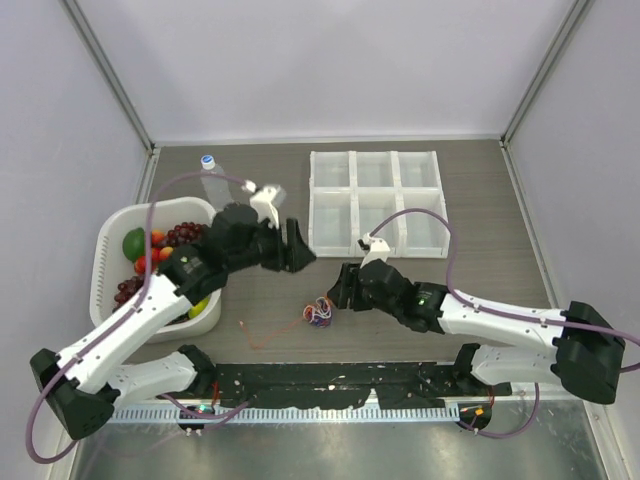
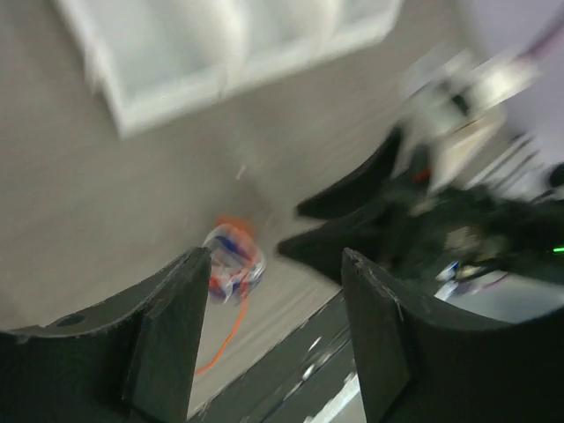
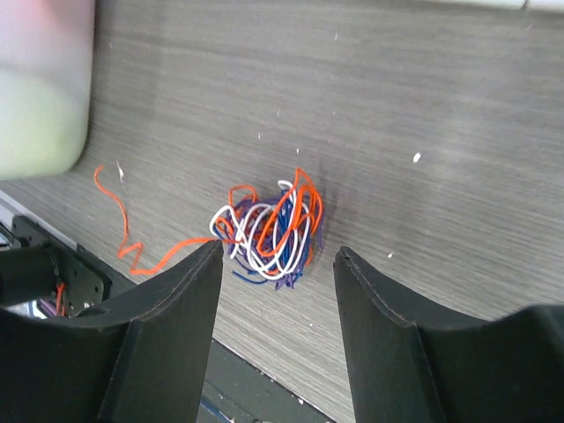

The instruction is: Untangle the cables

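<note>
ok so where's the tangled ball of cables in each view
top external: the cable ball is slightly below centre, near the middle.
left wrist: blurred, left of centre.
right wrist: centre, slightly low.
shared landmark: the loose orange strand trailing out of the ball, seen in all three views.

Left end effector (image 1: 298, 246) angled down-right, jaws parted; right end effector (image 1: 338, 287) pointing left, jaws parted.

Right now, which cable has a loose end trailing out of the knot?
The orange-red cable: its tail runs out to the left across the table. The white cable and the blue cable are wholly coiled up together.
</note>
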Action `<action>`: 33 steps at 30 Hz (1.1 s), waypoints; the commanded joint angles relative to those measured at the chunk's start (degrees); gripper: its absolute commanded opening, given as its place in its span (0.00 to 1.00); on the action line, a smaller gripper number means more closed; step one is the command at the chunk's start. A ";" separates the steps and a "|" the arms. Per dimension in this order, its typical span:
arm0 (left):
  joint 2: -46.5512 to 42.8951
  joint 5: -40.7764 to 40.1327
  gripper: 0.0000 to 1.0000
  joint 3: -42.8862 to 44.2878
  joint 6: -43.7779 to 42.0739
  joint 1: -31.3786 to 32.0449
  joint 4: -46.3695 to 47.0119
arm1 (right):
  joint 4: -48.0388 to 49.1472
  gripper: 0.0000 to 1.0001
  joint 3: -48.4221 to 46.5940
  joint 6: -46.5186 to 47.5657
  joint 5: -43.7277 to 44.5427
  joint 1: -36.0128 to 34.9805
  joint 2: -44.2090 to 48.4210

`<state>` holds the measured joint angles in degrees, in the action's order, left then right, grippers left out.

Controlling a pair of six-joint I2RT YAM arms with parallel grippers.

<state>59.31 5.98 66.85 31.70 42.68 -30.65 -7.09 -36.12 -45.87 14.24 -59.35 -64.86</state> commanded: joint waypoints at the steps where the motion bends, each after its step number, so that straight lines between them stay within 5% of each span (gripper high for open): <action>1: -5.60 0.17 0.67 -15.41 4.15 0.04 1.55 | 5.24 0.59 2.62 -1.94 -5.88 -0.06 -2.90; 11: -9.56 9.31 0.77 -35.38 8.38 0.04 11.84 | 20.53 0.59 5.53 -5.99 -13.36 -0.06 -12.21; 16: -6.67 14.85 0.83 -36.79 6.27 0.04 18.51 | 21.33 0.58 5.53 -6.60 -13.36 -0.06 -13.46; 23: 3.51 12.03 0.81 -34.33 0.56 0.04 19.76 | 18.26 0.58 7.55 -6.34 -11.78 0.03 -9.24; 26: 6.25 14.14 0.69 -33.36 -0.15 0.13 19.32 | 18.78 0.59 8.69 -7.04 -11.69 0.03 -8.79; 29: 4.68 14.06 0.36 -32.93 0.11 0.04 18.09 | 19.31 0.59 8.87 -6.70 -11.25 0.03 -8.97; 33: 1.08 14.94 0.05 -31.00 0.11 0.13 15.63 | 20.89 0.59 7.29 -4.68 -12.22 -0.15 -11.42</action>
<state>64.58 18.96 31.77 32.86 42.68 -14.90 10.02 -27.38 -52.21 1.56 -59.33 -75.00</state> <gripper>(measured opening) 0.168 0.586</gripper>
